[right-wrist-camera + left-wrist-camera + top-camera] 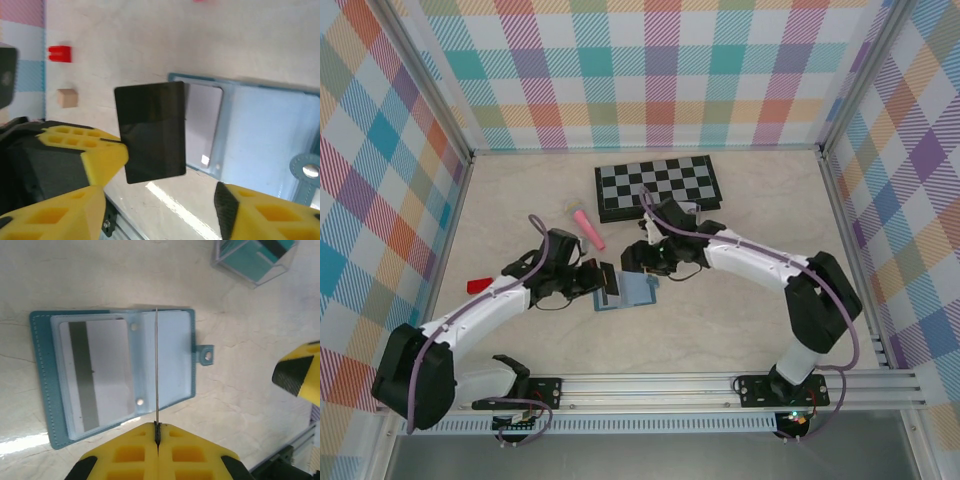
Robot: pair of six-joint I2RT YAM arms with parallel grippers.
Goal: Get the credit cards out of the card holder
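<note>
**1. Left gripper [157,429].**
My left gripper is closed on the long edge of one thin rectangular plastic credit card [150,132]. The face that shows in the right wrist view is dark. I hold the card upright on its edge. It runs toward 12 o'clock from my fingertips, over the fold of the holder.

**2. Card holder.**
The blue-grey, book-like folding card holder [175,360] lies open and flat on the pale marbled table [100,270]. Its snap tab [206,355] is on the 3 o'clock edge. The 9 o'clock pocket holds a pale grey credit card with a dark stripe [105,370], seated fully inside the sleeve.

**3. Right gripper [160,220].**
My right gripper's jaws stand apart with nothing between them. It is near the tab side of the holder, at about 1 o'clock from it, and does not touch it.

**4. Handling (judgement).**
- The cards are probably light, stiff and thin, with smooth faces that slip easily.
- Pinch a card across its flat faces near a short edge, and draw it out in line with the pocket. Pulling at an angle would likely bend it or jam it.
- The seated card offers little free edge. I cannot tell where the pocket mouth lies.
- The holder is light and soft, and will likely slide or lift with the card. Press one gripper on the cover while the other pulls.
</note>
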